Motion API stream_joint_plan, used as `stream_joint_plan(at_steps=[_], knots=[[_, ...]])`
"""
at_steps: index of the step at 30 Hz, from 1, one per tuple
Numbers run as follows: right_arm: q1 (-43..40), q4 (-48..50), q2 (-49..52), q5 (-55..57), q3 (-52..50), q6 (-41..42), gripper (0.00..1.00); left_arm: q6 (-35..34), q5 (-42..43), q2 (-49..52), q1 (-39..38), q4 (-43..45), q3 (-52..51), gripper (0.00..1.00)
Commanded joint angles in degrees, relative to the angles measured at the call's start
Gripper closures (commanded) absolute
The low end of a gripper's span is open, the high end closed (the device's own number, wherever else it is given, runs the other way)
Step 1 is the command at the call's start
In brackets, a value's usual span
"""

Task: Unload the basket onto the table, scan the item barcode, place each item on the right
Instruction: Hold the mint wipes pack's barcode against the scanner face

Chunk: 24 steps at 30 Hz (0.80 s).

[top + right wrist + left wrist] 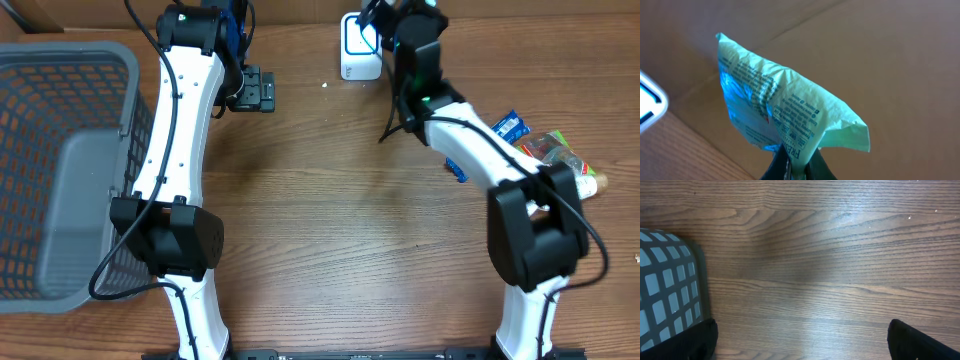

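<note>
1. Overhead view: a wood table [330, 230] w/ two white-and-black arms rising from the bottom edge.
2. The left gripper [256, 91] sat upper left of centre over bare wood. Its jaws were spread wide apart and held nothing.
3. Left wrist view: its dark fingers [687, 340] showed in the bottom corners, w/ only wood grain between them.
4. A grey mesh basket [40, 100] filled the left side of the overhead view. One corner also showed at the left edge of the left wrist view.
5. The right gripper [795, 165] was at bottom centre of the right wrist view, jaws clamped together on the lower edge of a packet [785, 110].
6. The packet was pale green and crinkled, w/ small black print and a blue sheen on its left part. It stood up from the fingers into mid frame, off the table.
7. Brown cardboard [880, 55] filled most of the frame behind it.
8. A white scanner [360, 52] sat at top centre of the overhead view, w/ the right arm's end just beside it. Its rounded corner showed at the left edge of the right wrist view, left of the packet and apart from it.
9. Right side of overhead: a small pile of other packs [550, 150], blue and green, near the right arm.
10. The barcode was too small to pick out.
</note>
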Motion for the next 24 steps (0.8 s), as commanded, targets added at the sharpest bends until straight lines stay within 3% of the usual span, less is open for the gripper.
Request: stream_joint_plan(at_steps=[1,10,24], knots=[[1.4,4.8,3.1,2.7,1.2,-5.9,0.96,-1.0,0.5,0.3,-0.4,0.1,-0.2,0.00],[2.2,10.0,9.8,2.8,1.2,-17.4,0.96,-1.0,0.5,0.3,-0.4,0.1,-0.2,0.00],[2.6,14.1,10.7,2.7,1.2,-22.7,0.96,-1.0,0.5,0.3,-0.3,0.1,-0.2,0.00]])
